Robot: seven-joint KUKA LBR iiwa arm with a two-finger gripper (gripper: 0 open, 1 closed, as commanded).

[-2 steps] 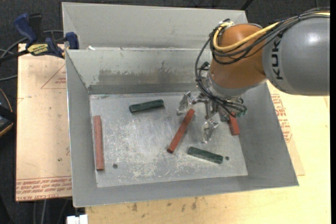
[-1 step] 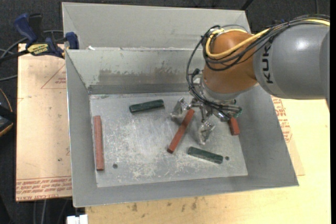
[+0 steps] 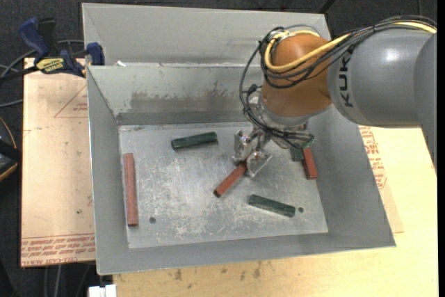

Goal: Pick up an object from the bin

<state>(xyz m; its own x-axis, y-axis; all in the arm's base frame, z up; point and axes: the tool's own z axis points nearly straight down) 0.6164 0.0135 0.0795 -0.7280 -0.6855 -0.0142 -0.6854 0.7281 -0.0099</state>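
My gripper [image 3: 249,158] is down near the bin floor, right of the middle, under the orange wrist cover. Its fingers stand open on either side of the upper end of a short red-brown stick [image 3: 228,183], which lies slanted down to the left on the floor. A dark green bar [image 3: 272,206] lies just below and to the right of the gripper. Another dark green bar [image 3: 195,142] lies to its upper left. A short red-brown block [image 3: 309,165] lies to its right, close to the bin's right wall.
A long red-brown stick [image 3: 130,189] lies upright along the bin's left wall, far from the gripper. The arm and its cables hang over the bin's upper right part and hide the floor there.
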